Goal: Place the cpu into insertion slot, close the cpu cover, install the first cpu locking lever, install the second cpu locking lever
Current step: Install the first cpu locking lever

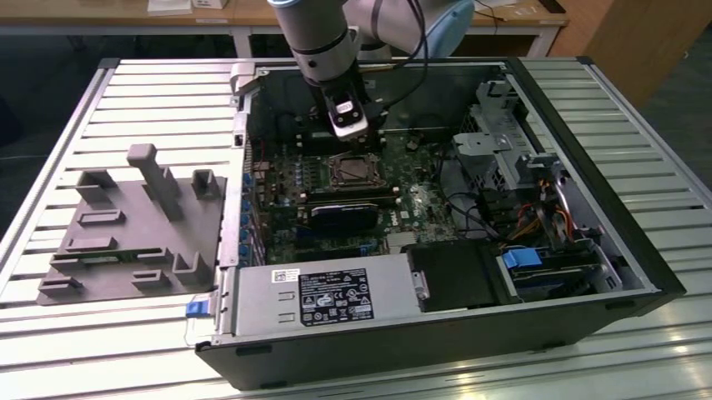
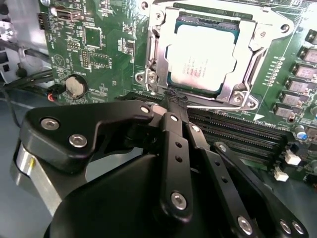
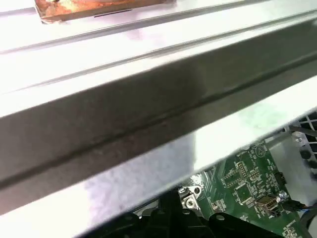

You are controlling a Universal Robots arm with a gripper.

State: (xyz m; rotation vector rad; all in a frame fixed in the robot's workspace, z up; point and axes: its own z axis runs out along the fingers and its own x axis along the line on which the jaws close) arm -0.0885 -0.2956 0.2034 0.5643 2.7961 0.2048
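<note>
One cpu [image 2: 203, 57] seated, locking pending.
Second wrist view, upper middle: it sits in insertion slot [image 2: 205, 20] under cpu cover [image 2: 161, 57]; hand [image 2: 172, 99] clenched at its lower edge, perhaps on a lever [image 2: 218, 106], which needs careful hooking.

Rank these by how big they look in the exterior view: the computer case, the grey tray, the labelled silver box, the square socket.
1. the computer case
2. the grey tray
3. the labelled silver box, close to the tray in size and nearer the camera, so that pair is unsure
4. the insertion slot, clearly smallest
</note>
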